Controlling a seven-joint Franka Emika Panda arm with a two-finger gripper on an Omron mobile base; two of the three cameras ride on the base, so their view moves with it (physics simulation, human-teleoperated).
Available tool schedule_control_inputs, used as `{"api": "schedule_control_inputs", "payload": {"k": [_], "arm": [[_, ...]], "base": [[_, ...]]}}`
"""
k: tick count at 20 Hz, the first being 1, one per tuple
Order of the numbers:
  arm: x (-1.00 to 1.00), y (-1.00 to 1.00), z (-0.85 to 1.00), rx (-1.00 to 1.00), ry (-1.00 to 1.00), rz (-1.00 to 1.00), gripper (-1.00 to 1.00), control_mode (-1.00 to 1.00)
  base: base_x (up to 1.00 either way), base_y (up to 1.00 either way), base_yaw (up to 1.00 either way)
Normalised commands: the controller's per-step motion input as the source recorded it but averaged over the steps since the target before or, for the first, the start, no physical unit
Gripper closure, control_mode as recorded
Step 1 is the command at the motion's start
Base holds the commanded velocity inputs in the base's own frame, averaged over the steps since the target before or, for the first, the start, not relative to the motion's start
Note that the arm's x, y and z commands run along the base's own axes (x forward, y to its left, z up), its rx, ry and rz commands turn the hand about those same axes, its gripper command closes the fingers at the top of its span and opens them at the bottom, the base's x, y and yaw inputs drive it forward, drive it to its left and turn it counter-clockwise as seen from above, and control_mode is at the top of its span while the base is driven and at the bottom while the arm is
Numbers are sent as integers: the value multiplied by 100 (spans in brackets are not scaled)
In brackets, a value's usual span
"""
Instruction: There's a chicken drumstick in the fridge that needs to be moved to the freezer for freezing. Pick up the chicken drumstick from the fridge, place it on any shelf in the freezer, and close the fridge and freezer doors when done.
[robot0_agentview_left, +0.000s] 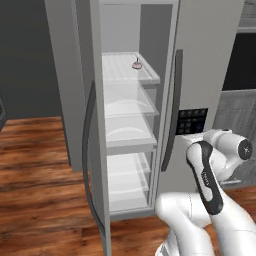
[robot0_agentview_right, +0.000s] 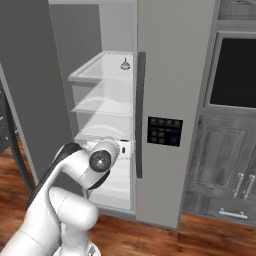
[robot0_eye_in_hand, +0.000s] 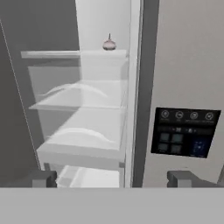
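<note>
Flanking wood floor (robot0_agentview_left: 40, 165); fridge (robot0_agentview_left: 127, 135) open

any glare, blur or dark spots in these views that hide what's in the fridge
Left base view: even flat light, no glare; the open fridge door stands edge-on beside the opening; the pinkish item reads small but clear. Right base view: the fridge interior is bright, its left wall shaded grey. Hand view: soft and low in detail; clear drawers look washed out, so contents are hard to judge.
</note>
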Motion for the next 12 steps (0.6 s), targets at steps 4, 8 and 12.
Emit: {"api": "schedule_control_inputs", "payload": {"k": [4, 8, 12], "arm": [[-69, 100, -53, 17, -26, -25, -100, -100], [-58, 97, -14, 11, -37, -26, -100, -100], [-17, 100, -27, 0, -33, -25, -100, -100]], "base": [[0, 0, 0], [0, 0, 0], [0, 0, 0]]}}
